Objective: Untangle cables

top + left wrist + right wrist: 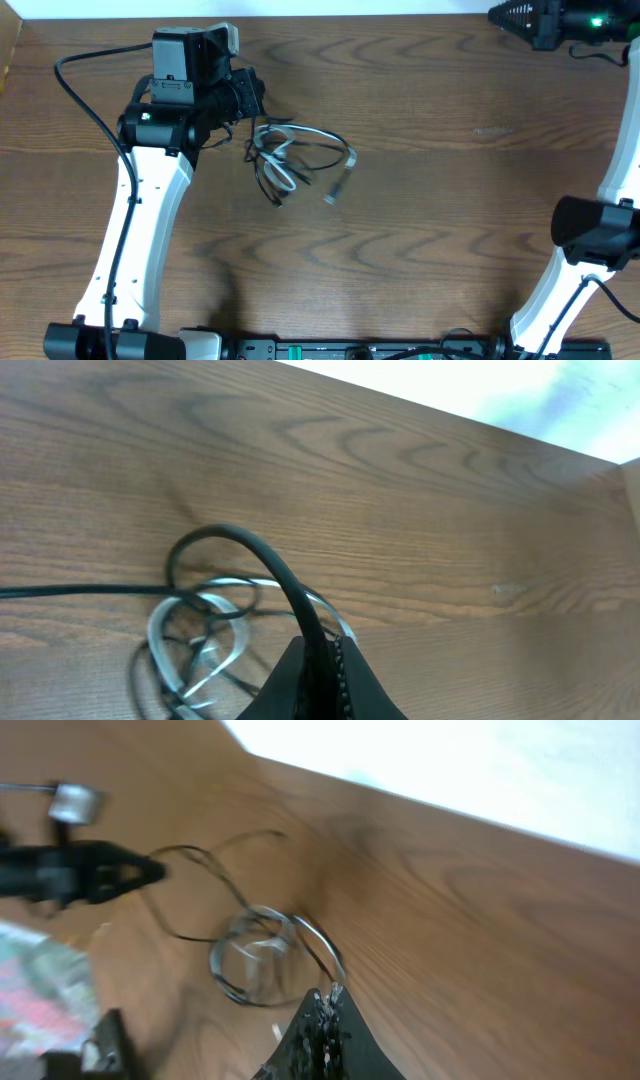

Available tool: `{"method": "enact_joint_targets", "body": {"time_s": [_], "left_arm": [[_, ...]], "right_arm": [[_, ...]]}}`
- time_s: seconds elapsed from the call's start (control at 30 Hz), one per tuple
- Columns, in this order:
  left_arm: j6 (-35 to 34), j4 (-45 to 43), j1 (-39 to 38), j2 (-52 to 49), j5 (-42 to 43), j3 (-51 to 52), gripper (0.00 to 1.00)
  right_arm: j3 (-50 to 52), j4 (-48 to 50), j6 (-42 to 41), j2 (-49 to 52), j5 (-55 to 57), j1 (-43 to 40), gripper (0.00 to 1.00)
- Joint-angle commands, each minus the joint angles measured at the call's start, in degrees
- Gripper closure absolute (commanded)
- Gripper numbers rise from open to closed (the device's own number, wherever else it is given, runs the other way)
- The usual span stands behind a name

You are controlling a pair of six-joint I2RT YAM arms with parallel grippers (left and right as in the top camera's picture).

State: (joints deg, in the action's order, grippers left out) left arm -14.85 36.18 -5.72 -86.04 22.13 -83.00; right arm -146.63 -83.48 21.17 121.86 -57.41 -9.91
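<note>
**Overhead**
- Surface (450, 200): brown wood grain.
- Cables (300, 152): one loose tangle left of centre, hanging from the left hand above the wood. Grey loops outermost, black cable running through them. Small plug (334, 193) trailing off the lower right of the tangle.
- Left hand (256, 113): at the upper-left edge of the tangle, pointing toward it. Finger state not readable from above.
- Right hand (505, 15): far top-right corner, well apart from the tangle. Open or closed not readable from above.

**Left wrist**
- Left hand (320, 652): bottom centre, fingers pressed together and clamped on black cable (272, 560).
- That cable: rising from the fingertips, arching up and left, then curling into a small loop over the tangle.
- Below the arch, grey cable (152, 632) in pale loops hanging above the surface (450, 510).
- From the left edge, thin black strand (80, 591) running level into the tangle.

**Right wrist (blurred)**
- Right hand (327, 998): bottom centre, fingers closed tip to tip.
- Cables (255, 955): ring-shaped tangle beyond the fingertips, hanging above the surface (480, 940).
- Left hand (150, 870): dark pointed shape at frame left, with a thin black strand leading from its tip toward the tangle.
</note>
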Motion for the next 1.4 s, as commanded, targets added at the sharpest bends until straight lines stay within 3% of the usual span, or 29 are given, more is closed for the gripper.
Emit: {"method": "enact_joint_targets", "body": {"time_s": [0.0,0.2,0.3,0.4,0.73,1.0,1.37], "left_arm": [[1.3,-0.2,0.2,0.6,1.1,-1.4,0.93],[0.6,-3.0,0.2,0.7,7.7,-1.5,0.93],[-2.4,-6.4,0.3,0.9,12.1,-1.5,0.93],[-6.0,-9.6,0.2,1.0,15.6,-1.5,0.93],[-18.4,-14.9,0.2,1.1,20.5,-1.5,0.92],[-18.5,-14.9,0.2,1.1,22.5,-1.5,0.92],[-18.5,-14.6,0.2,1.1,22.5,-1.5,0.93]], "right_arm": [[-0.7,0.2,-4.7,-0.4,9.4,2.7,0.98],[-0.7,0.4,0.1,0.8,11.1,8.4,0.54],[-0.7,0.5,0.8,2.0,14.9,12.5,0.40],[-0.7,0.3,2.6,3.2,16.9,15.7,0.34],[-0.7,0.4,12.1,10.2,24.5,26.9,0.27],[-0.7,1.4,22.6,15.1,24.5,32.2,0.23],[-0.7,10.4,22.6,21.8,26.8,34.5,0.24]]}}
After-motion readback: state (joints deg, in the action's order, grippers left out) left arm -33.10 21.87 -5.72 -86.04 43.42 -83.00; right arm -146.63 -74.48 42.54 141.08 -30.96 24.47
